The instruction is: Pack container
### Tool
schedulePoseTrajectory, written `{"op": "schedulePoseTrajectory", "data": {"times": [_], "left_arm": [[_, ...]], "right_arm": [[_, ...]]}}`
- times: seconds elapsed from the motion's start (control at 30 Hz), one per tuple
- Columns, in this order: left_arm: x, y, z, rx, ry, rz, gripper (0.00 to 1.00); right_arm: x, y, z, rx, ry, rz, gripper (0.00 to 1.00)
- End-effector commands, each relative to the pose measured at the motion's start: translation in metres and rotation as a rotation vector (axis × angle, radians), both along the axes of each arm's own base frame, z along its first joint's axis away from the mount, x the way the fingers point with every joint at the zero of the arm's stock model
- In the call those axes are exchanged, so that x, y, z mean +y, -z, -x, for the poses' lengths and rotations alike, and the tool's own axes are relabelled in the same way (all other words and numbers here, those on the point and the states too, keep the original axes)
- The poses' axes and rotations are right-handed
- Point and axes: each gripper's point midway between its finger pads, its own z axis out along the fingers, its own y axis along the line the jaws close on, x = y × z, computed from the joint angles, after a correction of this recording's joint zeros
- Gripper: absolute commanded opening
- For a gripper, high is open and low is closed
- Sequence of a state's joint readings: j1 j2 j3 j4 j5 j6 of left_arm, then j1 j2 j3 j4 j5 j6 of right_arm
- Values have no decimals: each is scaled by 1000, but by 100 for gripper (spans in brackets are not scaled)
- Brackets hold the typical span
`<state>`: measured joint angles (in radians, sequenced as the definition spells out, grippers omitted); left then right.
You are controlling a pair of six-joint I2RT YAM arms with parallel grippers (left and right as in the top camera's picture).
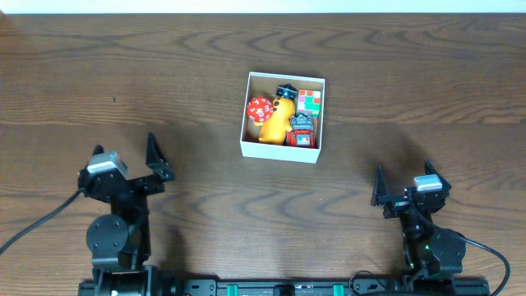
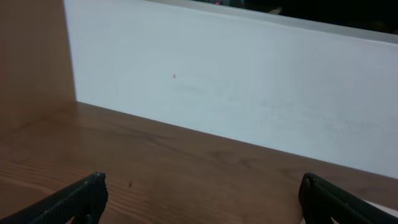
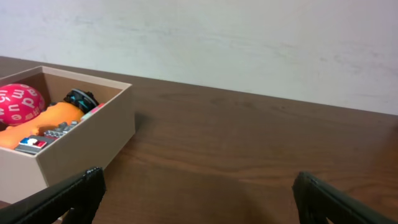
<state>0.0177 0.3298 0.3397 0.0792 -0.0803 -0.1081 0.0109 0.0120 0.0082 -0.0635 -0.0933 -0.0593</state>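
Container (image 1: 278, 150) sits on wooden table (image 1: 164, 74) before white wall (image 2: 249, 81); left gripper (image 2: 202, 191), right gripper (image 3: 199, 186) spread apart.

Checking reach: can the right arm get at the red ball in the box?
Probably yes: the right gripper stands open, bare table lies between it and the open-topped container, and the red ball lies uncovered.
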Motion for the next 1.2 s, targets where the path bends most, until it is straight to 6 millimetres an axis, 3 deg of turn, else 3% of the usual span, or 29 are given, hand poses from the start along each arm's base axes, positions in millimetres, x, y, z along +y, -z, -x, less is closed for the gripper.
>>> {"op": "schedulePoseTrajectory", "data": {"times": [0.0,0.4,1.17], "left_arm": [[-6,5,5,-34,32,4,98],[-8,24,17,-97,46,2,98],[-18,66,13,-84,102,0,98]], "right_arm": [[1,0,0,-2,-3,10,99],[1,0,0,-2,-3,10,99],[1,0,0,-2,-3,10,99]]}}
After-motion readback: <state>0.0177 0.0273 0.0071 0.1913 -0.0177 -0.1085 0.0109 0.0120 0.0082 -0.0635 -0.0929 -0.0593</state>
